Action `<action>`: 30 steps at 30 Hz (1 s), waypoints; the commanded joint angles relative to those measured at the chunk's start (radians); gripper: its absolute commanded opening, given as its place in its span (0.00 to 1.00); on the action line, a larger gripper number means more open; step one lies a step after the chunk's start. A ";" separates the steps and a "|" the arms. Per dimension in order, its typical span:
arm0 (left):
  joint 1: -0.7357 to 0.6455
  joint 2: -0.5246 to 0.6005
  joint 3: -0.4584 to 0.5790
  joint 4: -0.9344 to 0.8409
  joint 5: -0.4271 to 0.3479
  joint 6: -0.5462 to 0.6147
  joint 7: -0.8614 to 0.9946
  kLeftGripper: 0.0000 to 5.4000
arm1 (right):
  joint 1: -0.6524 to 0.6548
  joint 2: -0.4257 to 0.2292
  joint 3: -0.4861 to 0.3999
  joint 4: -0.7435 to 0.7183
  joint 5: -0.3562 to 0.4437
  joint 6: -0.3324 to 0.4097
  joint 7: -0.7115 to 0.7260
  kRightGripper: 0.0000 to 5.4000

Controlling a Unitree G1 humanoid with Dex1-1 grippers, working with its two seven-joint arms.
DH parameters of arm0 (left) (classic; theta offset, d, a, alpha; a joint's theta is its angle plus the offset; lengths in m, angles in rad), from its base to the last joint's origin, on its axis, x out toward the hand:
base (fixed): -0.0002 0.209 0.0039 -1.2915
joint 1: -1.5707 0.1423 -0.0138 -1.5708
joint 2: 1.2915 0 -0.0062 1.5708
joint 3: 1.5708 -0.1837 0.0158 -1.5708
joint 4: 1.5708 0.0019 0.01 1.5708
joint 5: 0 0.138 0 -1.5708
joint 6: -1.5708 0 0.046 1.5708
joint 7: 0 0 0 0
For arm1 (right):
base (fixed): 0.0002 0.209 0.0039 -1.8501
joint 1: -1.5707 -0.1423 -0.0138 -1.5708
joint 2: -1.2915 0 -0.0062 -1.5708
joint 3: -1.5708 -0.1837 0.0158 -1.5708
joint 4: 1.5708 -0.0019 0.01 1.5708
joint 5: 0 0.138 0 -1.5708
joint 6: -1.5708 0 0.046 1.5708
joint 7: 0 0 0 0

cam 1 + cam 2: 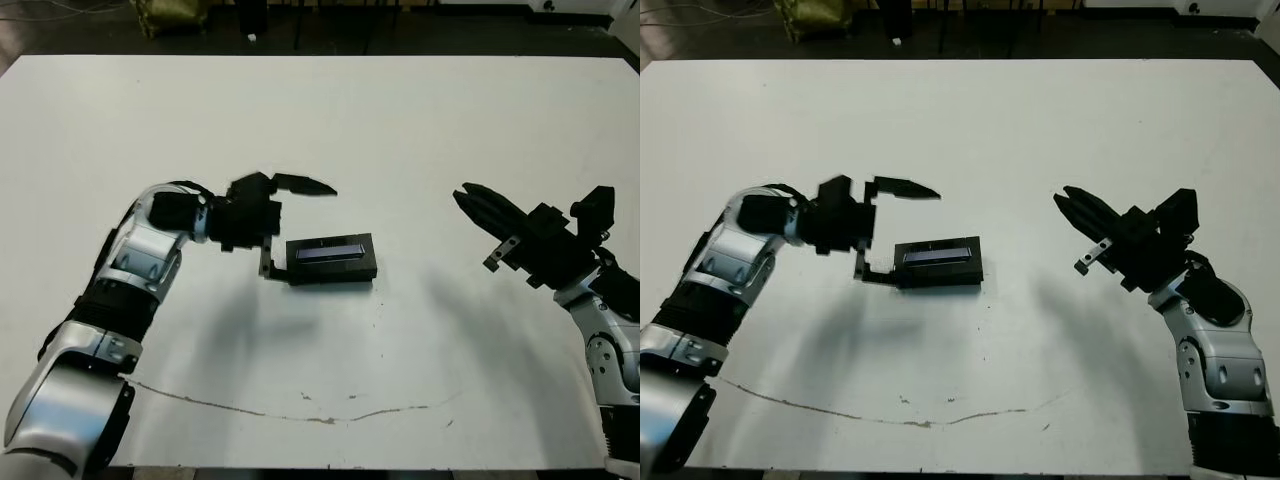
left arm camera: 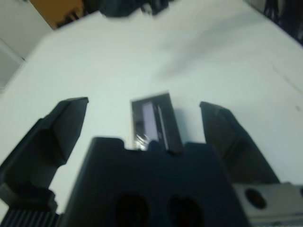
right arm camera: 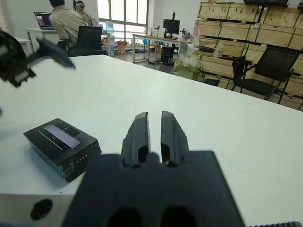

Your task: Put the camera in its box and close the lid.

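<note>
The lid (image 1: 331,255) sits on the box (image 1: 333,275), so the camera is hidden; the silvery stripe shows on top. This matte black block lies near the white tabletop's (image 1: 400,130) centre, wide bare surface all round. At its 9 o'clock, the left tool (image 1: 287,228) gapes, lower finger held clear of the box. At 3 o'clock, well apart, the right tool (image 1: 466,197) has fingers nearly together, empty.

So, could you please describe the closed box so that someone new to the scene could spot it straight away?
Start from the white table and look near its middle, between the two arms. The box lies flat just beside the open left gripper, well away from the right gripper. It is the only loose thing on the table: a small black rectangle whose lid bears a silvery-grey stripe.
</note>
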 commanded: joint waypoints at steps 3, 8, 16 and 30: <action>0.256 -0.187 0.065 -0.183 0.124 0.060 0.547 0.84 | 0.016 0.004 0.000 0.021 0.003 0.002 0.006 0.00; 0.393 -0.317 0.001 -0.267 0.187 0.094 0.764 0.61 | 0.014 0.004 0.002 0.023 -0.006 -0.014 0.009 0.00; 0.485 -0.411 -0.079 -0.374 0.185 0.175 0.870 0.24 | 0.017 0.011 0.002 0.026 -0.005 -0.018 0.004 0.00; 0.469 -0.441 -0.133 -0.317 0.216 0.343 0.956 0.00 | 0.015 0.012 0.005 0.021 -0.017 -0.018 -0.001 0.00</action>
